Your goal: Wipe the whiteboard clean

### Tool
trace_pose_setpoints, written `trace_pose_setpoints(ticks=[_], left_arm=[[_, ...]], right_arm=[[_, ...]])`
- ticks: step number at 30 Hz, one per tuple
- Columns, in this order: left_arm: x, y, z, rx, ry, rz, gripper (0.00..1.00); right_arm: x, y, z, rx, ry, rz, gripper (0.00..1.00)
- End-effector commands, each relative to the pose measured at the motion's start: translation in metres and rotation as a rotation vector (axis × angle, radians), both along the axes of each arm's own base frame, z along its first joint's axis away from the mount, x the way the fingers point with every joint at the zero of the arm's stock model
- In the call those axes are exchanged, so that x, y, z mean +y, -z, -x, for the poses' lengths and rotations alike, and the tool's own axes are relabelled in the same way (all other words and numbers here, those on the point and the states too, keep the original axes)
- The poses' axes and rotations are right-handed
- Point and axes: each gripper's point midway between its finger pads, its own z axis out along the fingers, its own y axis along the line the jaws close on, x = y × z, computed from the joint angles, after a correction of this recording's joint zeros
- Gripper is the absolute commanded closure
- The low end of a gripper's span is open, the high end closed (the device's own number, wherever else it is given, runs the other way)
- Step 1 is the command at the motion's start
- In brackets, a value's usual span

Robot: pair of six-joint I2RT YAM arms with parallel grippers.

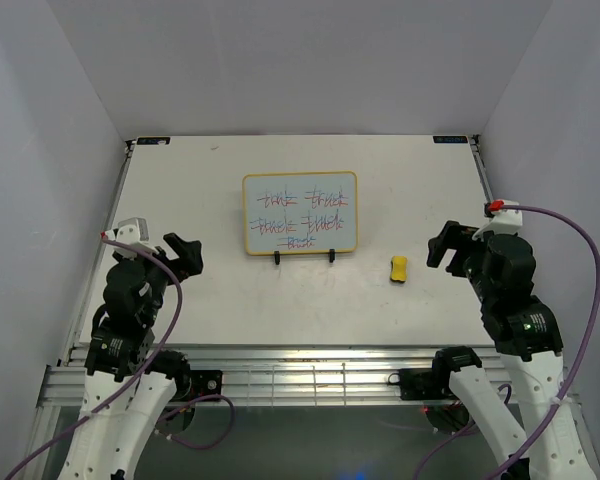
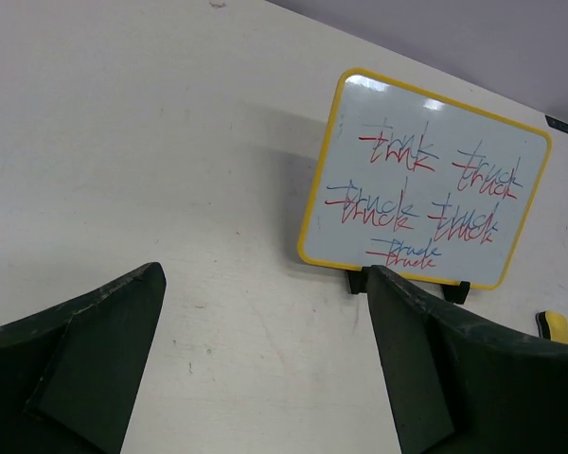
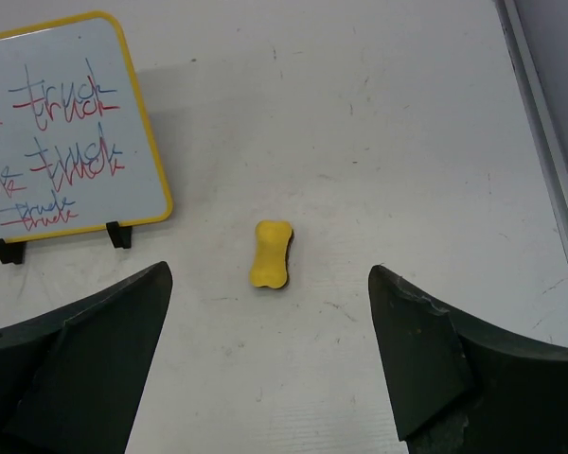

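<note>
2 claws, left (image 1: 183, 252) and right (image 1: 447, 245), both released, empty | whiteboard (image 1: 300, 213) mid-table (image 1: 180, 180), propped on stand (image 1: 277, 258), scribbled all over | eraser (image 1: 398, 269) near whiteboard's right foot | risk: hard wipe tips whiteboard backward; eraser may skid from pinch

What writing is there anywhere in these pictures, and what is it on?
"truck": handwritten five times on the whiteboard, in blue and red, with lines through each; the top left one looks more like "trnk".
Two dark stickers at the table's far corners: too small to read.
</note>
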Motion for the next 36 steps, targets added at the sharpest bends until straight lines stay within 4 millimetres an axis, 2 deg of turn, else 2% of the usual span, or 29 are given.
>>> trace_pose_setpoints(ticks=[1, 3, 5, 6, 7, 10, 11, 12, 13, 14, 15, 16, 17, 18, 19, 20, 21, 23, 24, 25, 26, 27, 29, 30, 31, 33, 34, 36], left_arm=[[-0.006, -0.011, -0.003, -0.029, 0.041, -0.020, 0.02], [-0.008, -0.018, -0.009, -0.036, 0.046, -0.023, 0.02], [-0.012, -0.027, -0.013, -0.046, 0.053, 0.009, 0.02], [-0.016, -0.030, -0.019, -0.047, 0.068, 0.017, 0.02], [-0.025, -0.039, -0.020, -0.060, 0.109, 0.032, 0.02], [-0.039, -0.053, -0.036, -0.079, 0.171, 0.042, 0.02], [-0.053, -0.056, -0.039, -0.085, 0.247, 0.041, 0.02], [-0.059, -0.067, -0.047, -0.119, 0.274, 0.046, 0.02], [-0.069, -0.066, -0.065, -0.085, 0.305, 0.049, 0.02], [-0.083, -0.069, -0.073, -0.075, 0.380, 0.046, 0.02], [-0.088, -0.070, -0.084, -0.065, 0.407, 0.028, 0.02], [-0.092, -0.056, -0.107, -0.010, 0.421, -0.011, 0.02], [-0.089, -0.062, -0.119, -0.032, 0.410, -0.055, 0.02], [-0.064, -0.065, -0.139, -0.064, 0.326, -0.086, 0.02], [-0.053, -0.061, -0.150, -0.063, 0.329, -0.059, 0.02], [-0.011, -0.038, -0.170, -0.018, 0.276, 0.002, 0.02], [-0.026, -0.052, -0.170, -0.082, 0.439, 0.120, 0.02], [-0.030, -0.044, -0.174, -0.101, 0.590, 0.212, 0.02], [-0.033, -0.033, -0.184, -0.158, 0.666, 0.217, 0.02], [-0.047, -0.027, -0.173, -0.139, 0.789, 0.277, 0.02], [-0.050, -0.021, -0.173, -0.138, 0.835, 0.303, 0.02], [-0.050, -0.008, -0.185, -0.148, 0.873, 0.321, 0.02], [-0.061, 0.002, -0.180, -0.077, 0.963, 0.448, 0.02], [-0.064, 0.013, -0.187, -0.127, 1.009, 0.432, 0.02], [-0.074, 0.013, -0.181, -0.074, 1.054, 0.520, 0.02], [-0.080, 0.017, -0.184, -0.110, 1.111, 0.520, 0.02], [-0.081, 0.030, -0.199, -0.075, 1.107, 0.566, 0.02], [-0.089, 0.041, -0.205, -0.048, 1.116, 0.599, 0.02]], right_arm=[[0.002, -0.014, -0.007, -0.062, -0.002, -0.013, 0.10], [0.007, -0.010, -0.008, -0.068, -0.028, -0.020, 0.10], [0.013, -0.018, -0.008, -0.129, -0.061, -0.043, 0.10], [0.019, -0.015, -0.008, -0.140, -0.094, -0.058, 0.10], [0.022, -0.028, -0.006, -0.206, -0.113, -0.078, 0.10], [0.035, -0.035, 0.002, -0.272, -0.199, -0.095, 0.10], [0.041, -0.038, 0.004, -0.288, -0.237, -0.100, 0.10], [0.046, -0.038, 0.006, -0.290, -0.265, -0.104, 0.10], [0.047, -0.036, 0.006, -0.281, -0.276, -0.103, 0.10], [0.048, -0.032, 0.007, -0.261, -0.282, -0.093, 0.10], [0.049, -0.031, 0.007, -0.249, -0.288, -0.091, 0.10], [0.049, -0.033, 0.007, -0.241, -0.291, -0.087, 0.10], [0.049, -0.034, 0.008, -0.234, -0.291, -0.085, 0.10], [0.051, -0.032, 0.011, -0.210, -0.306, -0.089, 0.10], [0.053, -0.034, 0.014, -0.210, -0.321, -0.099, 0.10], [0.058, -0.038, 0.018, -0.214, -0.348, -0.110, 0.10], [0.068, -0.039, 0.024, -0.221, -0.412, -0.134, 0.10], [0.076, -0.042, 0.031, -0.241, -0.466, -0.148, 0.10], [0.080, -0.044, 0.035, -0.245, -0.496, -0.153, 0.10], [0.081, -0.042, 0.038, -0.233, -0.505, -0.146, 0.10], [0.080, -0.042, 0.042, -0.228, -0.512, -0.139, 0.10], [0.081, -0.048, 0.046, -0.235, -0.526, -0.133, 0.10], [0.080, -0.044, 0.054, -0.220, -0.544, -0.106, 0.10], [0.080, -0.042, 0.056, -0.217, -0.551, -0.098, 0.10], [0.078, -0.041, 0.060, -0.224, -0.547, -0.088, 0.10], [0.077, -0.038, 0.062, -0.222, -0.545, -0.091, 0.10], [0.077, -0.038, 0.064, -0.227, -0.550, -0.090, 0.10], [0.078, -0.037, 0.066, -0.221, -0.557, -0.091, 0.10]])
